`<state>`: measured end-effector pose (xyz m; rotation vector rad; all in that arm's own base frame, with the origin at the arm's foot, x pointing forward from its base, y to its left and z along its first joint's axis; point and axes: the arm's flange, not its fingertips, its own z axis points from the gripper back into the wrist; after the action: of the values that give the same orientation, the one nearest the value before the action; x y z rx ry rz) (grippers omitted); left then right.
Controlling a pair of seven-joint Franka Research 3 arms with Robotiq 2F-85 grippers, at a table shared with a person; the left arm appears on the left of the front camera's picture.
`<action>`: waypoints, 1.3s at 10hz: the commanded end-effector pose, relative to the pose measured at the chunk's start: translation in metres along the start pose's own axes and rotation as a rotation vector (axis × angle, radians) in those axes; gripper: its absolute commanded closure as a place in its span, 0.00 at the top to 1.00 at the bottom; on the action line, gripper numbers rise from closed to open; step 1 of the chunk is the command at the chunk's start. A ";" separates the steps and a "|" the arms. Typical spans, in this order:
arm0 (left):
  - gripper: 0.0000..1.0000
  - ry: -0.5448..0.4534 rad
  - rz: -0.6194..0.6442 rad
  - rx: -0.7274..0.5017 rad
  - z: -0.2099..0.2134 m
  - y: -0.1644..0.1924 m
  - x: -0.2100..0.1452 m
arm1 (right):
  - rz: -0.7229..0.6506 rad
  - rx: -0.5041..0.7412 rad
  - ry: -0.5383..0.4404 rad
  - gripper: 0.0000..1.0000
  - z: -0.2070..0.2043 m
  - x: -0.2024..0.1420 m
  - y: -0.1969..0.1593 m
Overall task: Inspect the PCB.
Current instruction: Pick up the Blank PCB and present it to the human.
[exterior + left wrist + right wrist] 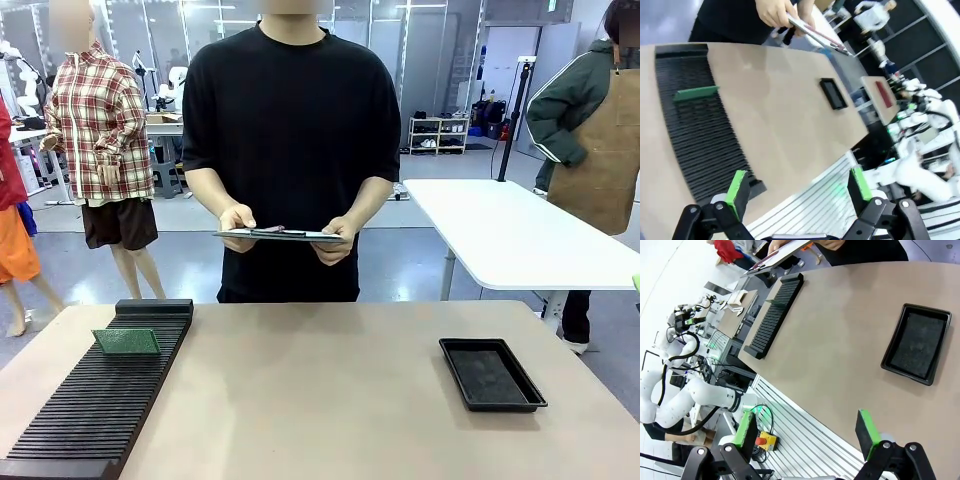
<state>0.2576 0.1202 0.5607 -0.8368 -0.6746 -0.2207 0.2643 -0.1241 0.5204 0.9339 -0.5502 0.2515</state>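
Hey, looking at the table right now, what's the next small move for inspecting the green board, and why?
Probably ease the left gripper toward the PCB. It stands untouched in a slot of the black rack on the robot's left side, and both that gripper and the right gripper are open and empty.

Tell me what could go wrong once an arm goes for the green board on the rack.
1. The PCB stands on edge in a slot of the black rack; the open left hand may hit the ribs or tip the board instead of gripping it.
2. Pulled at an angle, it may jam and drag the rack, whose near end lies close to the table edge.
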 end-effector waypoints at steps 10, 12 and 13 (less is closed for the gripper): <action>1.00 0.932 -1.231 0.555 -0.199 -0.047 0.087 | 0.021 0.011 -0.006 1.00 0.000 0.001 -0.001; 1.00 0.904 -1.214 0.491 -0.200 -0.042 0.081 | 0.021 0.011 -0.006 1.00 0.000 0.001 -0.001; 1.00 0.969 -1.198 0.546 -0.212 -0.043 0.084 | 0.021 0.011 -0.006 1.00 0.000 0.001 -0.001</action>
<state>0.4010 -0.0537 0.5378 0.3150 -0.2010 -1.3702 0.2642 -0.1245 0.5194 0.9331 -0.5477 0.2563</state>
